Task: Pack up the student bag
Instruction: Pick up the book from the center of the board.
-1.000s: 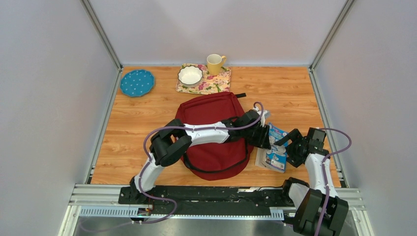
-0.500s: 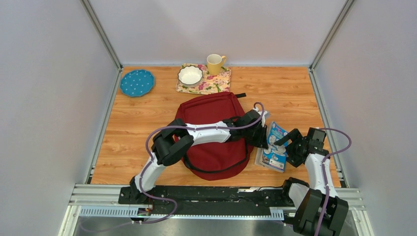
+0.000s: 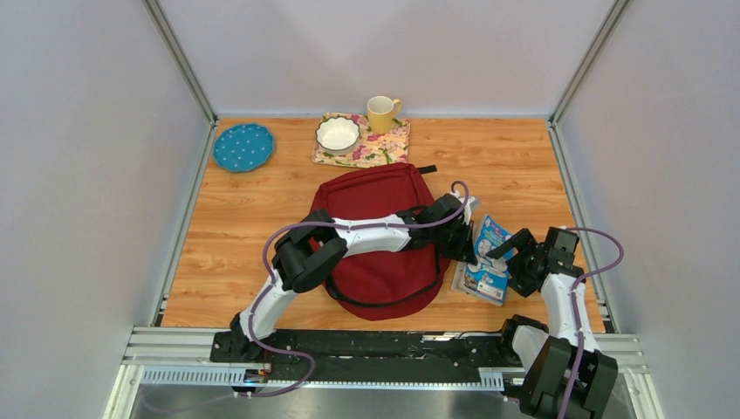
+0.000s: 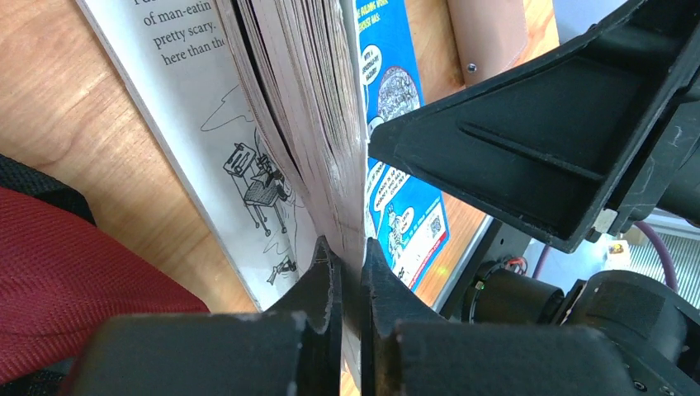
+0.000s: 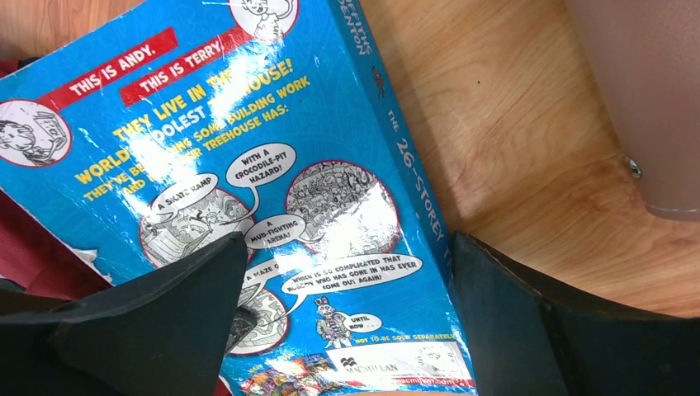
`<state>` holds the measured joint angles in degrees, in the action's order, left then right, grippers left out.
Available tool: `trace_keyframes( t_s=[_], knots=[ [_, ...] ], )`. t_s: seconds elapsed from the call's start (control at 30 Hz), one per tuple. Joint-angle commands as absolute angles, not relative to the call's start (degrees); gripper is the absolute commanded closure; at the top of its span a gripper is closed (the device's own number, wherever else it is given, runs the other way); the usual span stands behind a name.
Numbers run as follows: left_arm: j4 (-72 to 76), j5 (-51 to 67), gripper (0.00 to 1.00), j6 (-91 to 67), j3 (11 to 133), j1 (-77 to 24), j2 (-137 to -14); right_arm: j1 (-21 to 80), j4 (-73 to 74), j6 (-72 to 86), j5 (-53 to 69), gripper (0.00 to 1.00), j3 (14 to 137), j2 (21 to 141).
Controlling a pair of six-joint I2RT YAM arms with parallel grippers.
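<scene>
**Left jaws now pinched on the book**

A second ago the left gripper (image 4: pixel 351 272) stood partly open at the book (image 5: pixel 248 148). Its jaws have since drawn together, and it now pinches a sheaf of pages at their edge. The book's blue cover leans a little more upright than before. The student bag (image 3: pixel 371 196), the right arm and the crockery at the far edge have not shifted.

The right gripper (image 5: pixel 347 247) is spread wide, with one finger on each side of the blue cover, and grips nothing.

The bag lies flat at the middle of the tabletop (image 3: pixel 524 166). Its long axis runs from the near edge to the far edge, and its black top loop (image 3: pixel 425 168) points toward the right edge. The book sits just beside the bag, toward the right edge.
</scene>
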<state>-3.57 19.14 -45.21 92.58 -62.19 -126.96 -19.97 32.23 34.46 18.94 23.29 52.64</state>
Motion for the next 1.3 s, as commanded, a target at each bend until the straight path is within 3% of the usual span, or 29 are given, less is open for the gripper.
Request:
trace_keyframes(
  t_s=[0.0,0.13,0.2,0.33,0.53,0.87,1.0,1.27],
  knots=[
    [-0.3,25.6,1.00,-45.2,94.2,-65.1,-129.1,-19.0,32.9,37.4,31.0,0.07,23.4,52.2],
    [-0.7,24.3,1.00,-42.2,94.4,-65.0,-125.9,-19.0,41.0,35.3,25.7,0.09,29.8,49.5],
    [-0.6,25.7,1.00,-40.9,95.0,-64.6,-123.1,-19.1,45.1,34.9,18.3,0.09,33.8,41.3],
    [-1.5,26.1,1.00,-37.4,95.8,-63.5,-117.3,-18.8,46.4,38.4,14.7,0.08,38.6,27.0],
    [-1.2,24.0,1.00,-34.2,91.1,-61.2,-106.8,-18.4,50.5,38.2,15.2,0.08,43.5,28.6],
    [6.3,16.4,1.00,-29.8,70.8,-58.4,-82.7,-15.4,42.5,33.7,29.9,0.10,44.0,25.5],
    [6.4,16.5,1.00,-28.5,66.4,-58.0,-77.2,-13.9,27.9,41.8,46.5,0.10,39.7,26.2],
    [12.8,16.8,1.00,-30.0,58.0,-57.7,-68.9,-11.9,17.5,46.2,56.1,0.09,35.7,28.5]
  ],
)
